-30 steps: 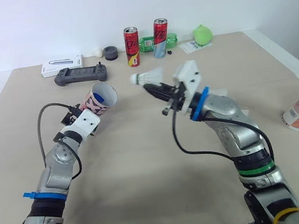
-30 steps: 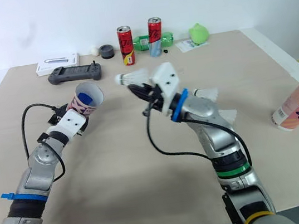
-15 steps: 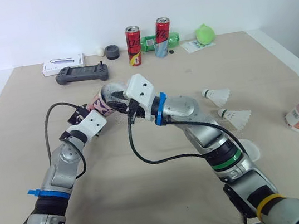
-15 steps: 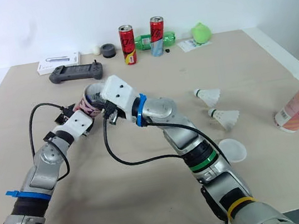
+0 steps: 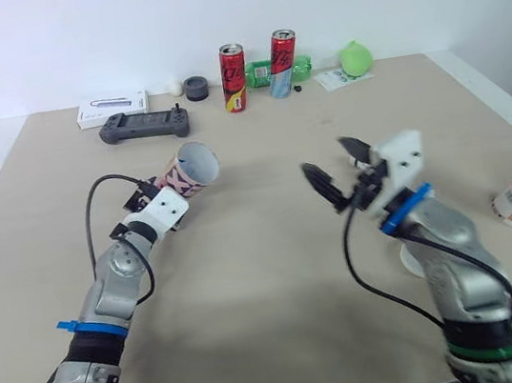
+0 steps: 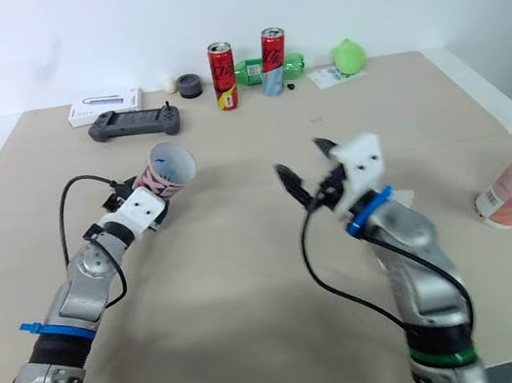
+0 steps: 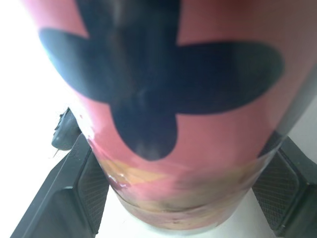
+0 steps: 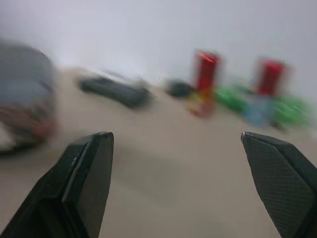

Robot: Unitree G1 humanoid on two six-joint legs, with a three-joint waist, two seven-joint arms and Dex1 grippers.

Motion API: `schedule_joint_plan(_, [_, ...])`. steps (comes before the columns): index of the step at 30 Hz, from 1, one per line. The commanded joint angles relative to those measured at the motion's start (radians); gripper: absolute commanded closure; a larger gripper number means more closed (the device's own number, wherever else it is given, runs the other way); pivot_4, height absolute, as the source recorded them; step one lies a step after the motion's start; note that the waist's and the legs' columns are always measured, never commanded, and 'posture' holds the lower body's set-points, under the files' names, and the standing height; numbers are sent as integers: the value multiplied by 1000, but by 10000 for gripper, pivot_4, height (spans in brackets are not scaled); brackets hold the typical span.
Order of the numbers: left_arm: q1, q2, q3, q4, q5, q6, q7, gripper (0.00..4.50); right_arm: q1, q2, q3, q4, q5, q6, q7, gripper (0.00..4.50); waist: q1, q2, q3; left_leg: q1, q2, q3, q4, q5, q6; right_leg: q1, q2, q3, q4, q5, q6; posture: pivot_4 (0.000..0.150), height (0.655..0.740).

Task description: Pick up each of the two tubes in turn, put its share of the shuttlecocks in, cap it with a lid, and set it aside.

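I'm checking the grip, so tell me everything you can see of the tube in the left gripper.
The tube is a pink cylinder, cardboard by the look, printed with dark shapes. It has no lid; its open mouth points up and away. Tilted and off the table, it is clamped near its base between the left gripper's black fingers.
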Motion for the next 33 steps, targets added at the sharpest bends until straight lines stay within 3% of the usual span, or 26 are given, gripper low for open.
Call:
schedule_joint_plan(1, [-37, -7, -7, 12, -10, -46, -1, 8598, 139, -20, -136, -134, 7, 3, -67, 846, -5, 0, 0, 1, 1, 0, 0, 0, 0, 0, 1, 0, 0, -1, 1, 1500, 7400])
schedule_joint_plan(5, [-58, -18, -25, 54, -9, -71, -5, 8598, 291, 3, -211, -208, 23, 40, -134, 846, -12, 0, 0, 2, 1, 0, 0, 0, 0, 2, 1, 0, 1, -3, 4, 1500, 7400])
schedule_joint_plan(9, [-70, -19, -39, 73, -1, -87, -8, 8598, 348, 29, -243, -204, 48, 83, -180, 846, -15, 0, 0, 3, 1, 1, 0, 1, 0, 2, 1, 1, 1, -1, 4, 1500, 7400])
schedule_joint_plan(16, [-78, -17, -45, 79, 13, -93, -10, 8598, 343, 22, -226, -158, 103, 154, -183, 846, -14, 0, 0, 3, 1, 2, 0, 3, 0, 2, 1, 1, 1, 1, 5, 1500, 7400])
schedule_joint_plan(23, [-64, -12, -20, 45, 1, -73, -1, 8598, 212, 15, -204, -26, 106, 206, -228, 846, -14, 0, 0, 3, 1, 2, 0, 3, 0, 2, 1, 2, 1, 1, 5, 1500, 7400])
schedule_joint_plan(26, [-64, -6, -15, 41, 3, -72, 1, 8598, 162, 9, -198, 12, 123, 225, -224, 9475, -14, 0, 0, 3, 0, 2, 0, 3, 0, 2, 1, 2, 0, 0, 6, 1500, 7400])
schedule_joint_plan(29, [-63, -6, -11, 39, 2, -72, 2, 8598, 120, 6, -205, 42, 135, 241, -234, 23739, -14, 0, 0, 2, 0, 1, 0, 3, 0, 2, 1, 2, 0, 0, 6, 1500, 7400])
schedule_joint_plan(31, [-61, -9, -11, 32, 2, -71, 2, 8598, 107, 4, -209, 53, 136, 245, -242, 36064, -13, 0, 0, 2, 0, 1, 0, 3, 0, 2, 1, 2, 0, 0, 6, 1500, 7400])
schedule_joint_plan(33, [-62, -12, -13, 27, 2, -69, 3, 8598, 103, 0, -211, 60, 136, 252, -247, 41764, -13, 0, 0, 2, 0, 1, 0, 3, 0, 2, 1, 2, 0, 0, 6, 1500, 7400])
